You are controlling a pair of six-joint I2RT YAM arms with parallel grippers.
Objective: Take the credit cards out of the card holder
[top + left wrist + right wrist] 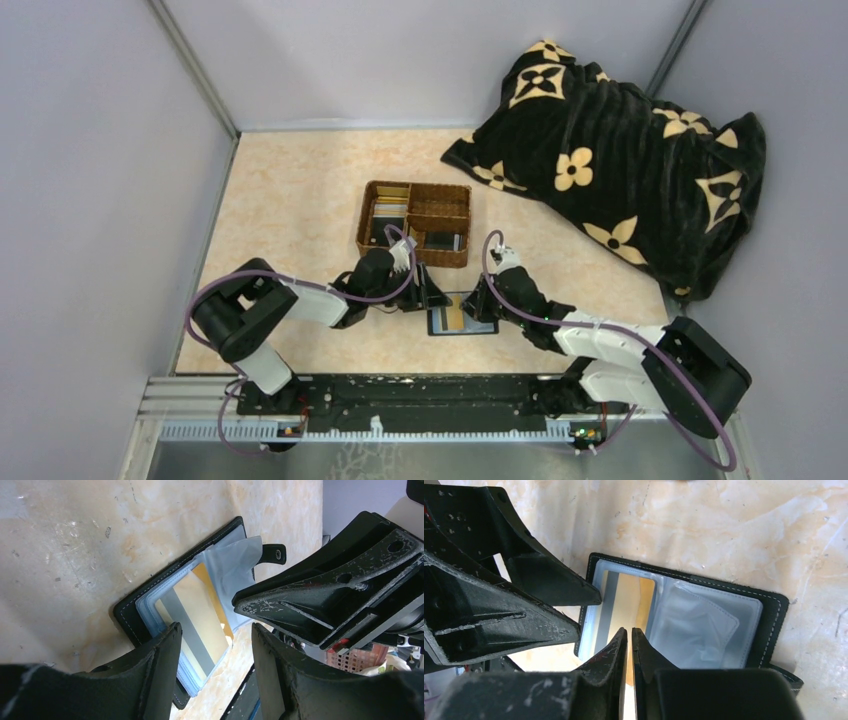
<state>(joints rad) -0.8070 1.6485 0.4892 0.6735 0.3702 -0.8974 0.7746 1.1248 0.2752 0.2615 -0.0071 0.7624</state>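
Card holder (462, 316): laid open and flat on the bench (300, 190); near the middle of the near edge; between the two end effectors; clear sleeves exposed
Credit card (624, 605): gold face with a grey stripe; seated in a sleeve on the half nearer the left arm
Left end effector (216, 630): fingers held apart; positioned above the Credit card
Right end effector (629, 632): fingers drawn almost together, a thin slit left between; tips set at the Credit card's edge; whether it is pinched cannot be told
Wicker tray (415, 222): just beyond the end effectors, toward the bench centre
Blanket (620, 150): heaped at the far right corner
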